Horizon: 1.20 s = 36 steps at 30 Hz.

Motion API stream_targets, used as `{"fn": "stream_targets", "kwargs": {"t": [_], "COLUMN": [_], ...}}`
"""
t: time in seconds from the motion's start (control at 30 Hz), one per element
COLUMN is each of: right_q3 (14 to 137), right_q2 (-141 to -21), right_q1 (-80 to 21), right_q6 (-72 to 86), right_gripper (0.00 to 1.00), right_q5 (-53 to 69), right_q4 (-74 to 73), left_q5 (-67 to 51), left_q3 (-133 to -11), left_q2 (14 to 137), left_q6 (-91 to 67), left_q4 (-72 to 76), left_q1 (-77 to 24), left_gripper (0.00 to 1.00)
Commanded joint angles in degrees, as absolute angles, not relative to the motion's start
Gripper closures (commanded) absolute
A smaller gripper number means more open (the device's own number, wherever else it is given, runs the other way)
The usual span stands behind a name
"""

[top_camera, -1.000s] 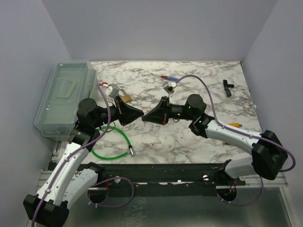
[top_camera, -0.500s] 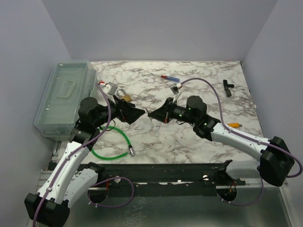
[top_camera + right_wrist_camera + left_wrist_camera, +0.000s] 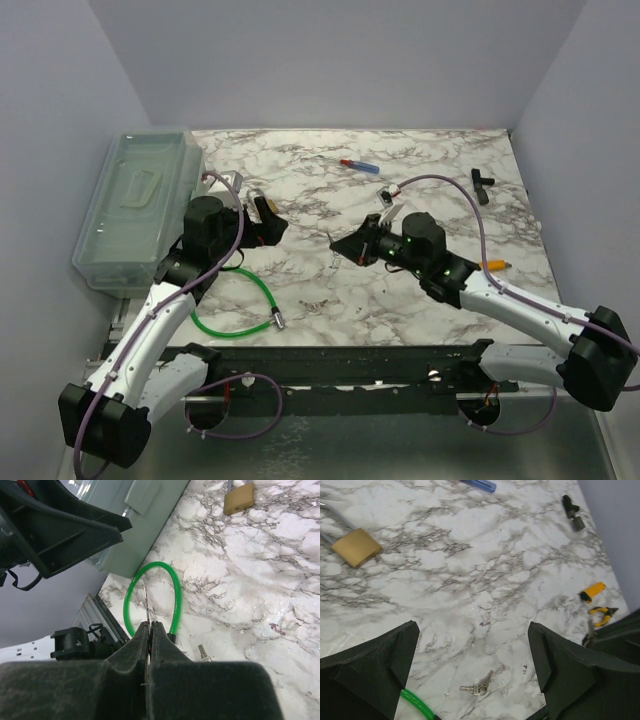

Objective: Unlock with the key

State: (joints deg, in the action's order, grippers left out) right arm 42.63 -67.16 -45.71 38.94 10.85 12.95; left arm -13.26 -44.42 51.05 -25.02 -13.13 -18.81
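Two hands: left hand (image 3: 472, 630) gapes — right hand (image 3: 150, 625) pinches the key (image 3: 146, 602), barely a sliver.

White marble-pattern tabletop (image 3: 400, 290) with grey veins, evenly lit, soft glare patches. Plain pale lavender-grey walls (image 3: 330, 60) close it in at back and both sides. Black metal rail (image 3: 340, 362) along near edge, grey metallic floor strip (image 3: 380, 440) below it. No window visible; light diffuse, shadows weak.
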Motion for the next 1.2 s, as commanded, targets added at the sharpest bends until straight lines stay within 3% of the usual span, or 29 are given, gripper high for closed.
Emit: {"fn": "stream_targets", "kwargs": {"t": [0.0, 0.23, 0.47, 0.83, 1.17], "right_q3": [41.00, 37.92, 31.87, 30.13, 29.63], "right_q2": [-63.85, -57.88, -52.79, -50.40, -47.20], "right_q1": [-46.05, -46.04, -46.05, -46.05, -46.05], "right_q6": [38.23, 38.67, 41.05, 41.13, 40.44], "right_gripper": [1.00, 1.00, 1.00, 1.00, 1.00], "right_q5": [7.63, 5.58, 5.91, 7.14, 5.41], "right_q4": [9.60, 4.76, 6.25, 4.11, 0.87], "left_q5": [0.19, 9.56, 8.27, 17.07, 19.14], "left_q3": [-48.06, -53.38, -62.53, -82.35, -91.14], "left_q2": [53.77, 61.93, 76.20, 100.65, 112.55], "left_q6": [-22.68, -21.25, -23.49, -26.74, -28.07], "left_q4": [-18.94, -24.50, -28.64, -39.32, -41.66], "left_q1": [-18.58, -18.47, -18.49, -18.64, -18.56], "left_gripper": [0.01, 0.01, 0.03, 0.06, 0.06]}}
